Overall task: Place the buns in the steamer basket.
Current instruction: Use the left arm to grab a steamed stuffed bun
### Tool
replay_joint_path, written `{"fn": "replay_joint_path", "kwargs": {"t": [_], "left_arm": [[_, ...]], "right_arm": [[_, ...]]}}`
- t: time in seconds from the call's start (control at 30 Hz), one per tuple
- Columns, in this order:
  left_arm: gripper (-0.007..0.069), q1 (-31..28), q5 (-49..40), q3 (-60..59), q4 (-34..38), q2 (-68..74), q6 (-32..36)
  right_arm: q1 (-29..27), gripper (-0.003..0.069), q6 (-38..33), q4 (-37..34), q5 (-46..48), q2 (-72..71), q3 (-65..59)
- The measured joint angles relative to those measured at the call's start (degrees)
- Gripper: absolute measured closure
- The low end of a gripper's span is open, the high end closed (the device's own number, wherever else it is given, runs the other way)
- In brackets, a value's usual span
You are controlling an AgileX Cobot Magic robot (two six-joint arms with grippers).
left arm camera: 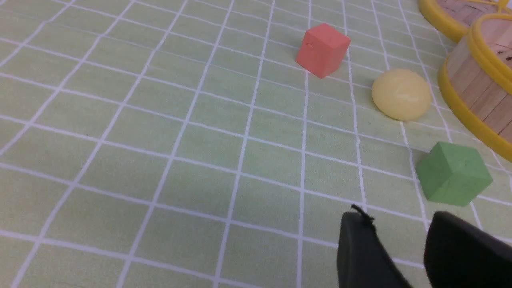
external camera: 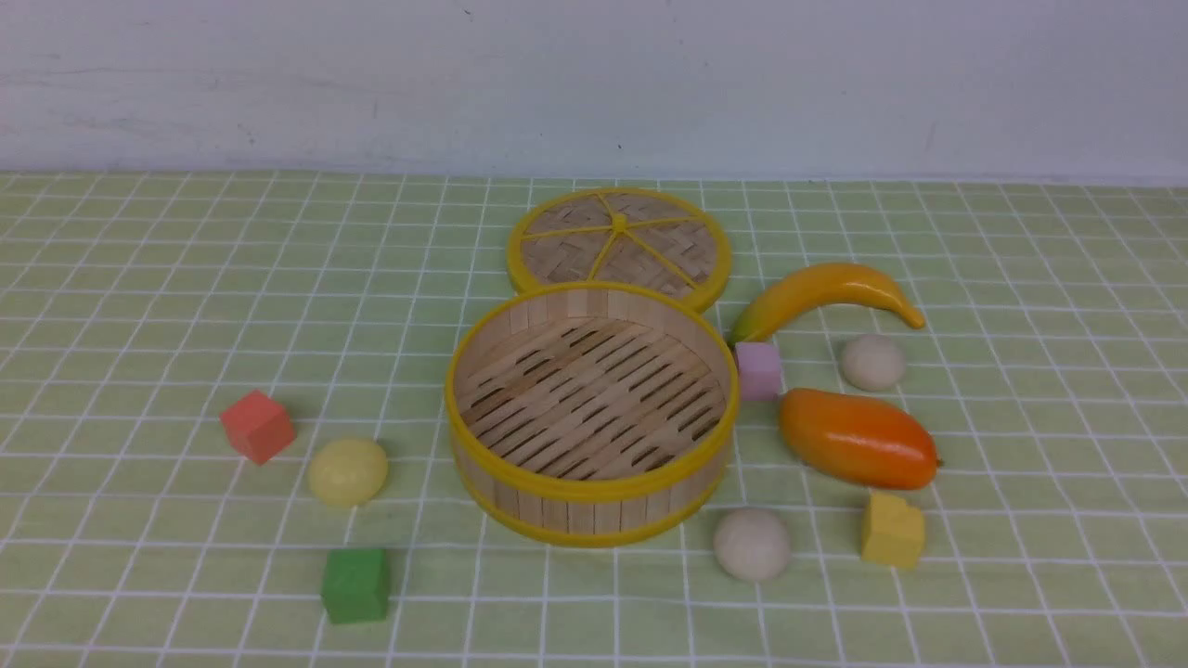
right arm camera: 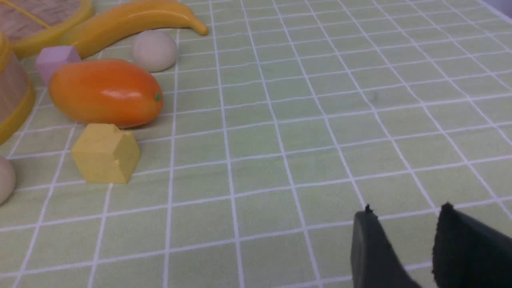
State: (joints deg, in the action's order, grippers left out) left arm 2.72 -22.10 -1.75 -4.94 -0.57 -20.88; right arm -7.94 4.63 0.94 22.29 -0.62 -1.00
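step in hand: the start, as we judge it; all three buns lie outside the steamer basket (external camera: 594, 515), on the checked cloth (external camera: 1021, 482), and we see no bun lifted.

pincers, two: left gripper (left arm camera: 394, 244), fingers apart with bare cloth showing between them, holding nothing; right gripper (right arm camera: 412, 244), likewise parted and holding nothing.

next move, our judgement: carry one gripper over a bun, lower it with the fingers either side, close gently, then lift above the basket wall before letting go. the pale yellow bun (external camera: 348, 472) would suit the left arm, the two beige ones the right. round sides may roll from an uneven pinch; the far beige bun asks for care near the mango (external camera: 858, 439) and the banana (external camera: 826, 283).

buns, three: small, smooth, rounded. one pale yellow, slightly lumpy in outline, between the red cube (external camera: 258, 427) and the basket, nearer the cube. one beige (external camera: 752, 545), just beside the basket's near right side. one beige (external camera: 872, 363), beyond the mango, in the bend of the banana.

basket, one: round, shallow, upright, open at the top; slatted floor, pale wooden wall, yellow rims above and below; empty, with its woven lid (external camera: 668, 250) lying behind it.
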Motion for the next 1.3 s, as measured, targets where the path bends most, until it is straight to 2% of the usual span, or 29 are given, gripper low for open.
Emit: {"fn": "replay_joint_path", "kwargs": {"t": [1.3], "left_arm": [[0.0386, 0.00, 1.54, 0.00, 0.06, 0.00, 0.00]], "right_arm": [[0.00, 0.0420, 0.00, -0.05, -0.02, 0.00, 0.00]]}}
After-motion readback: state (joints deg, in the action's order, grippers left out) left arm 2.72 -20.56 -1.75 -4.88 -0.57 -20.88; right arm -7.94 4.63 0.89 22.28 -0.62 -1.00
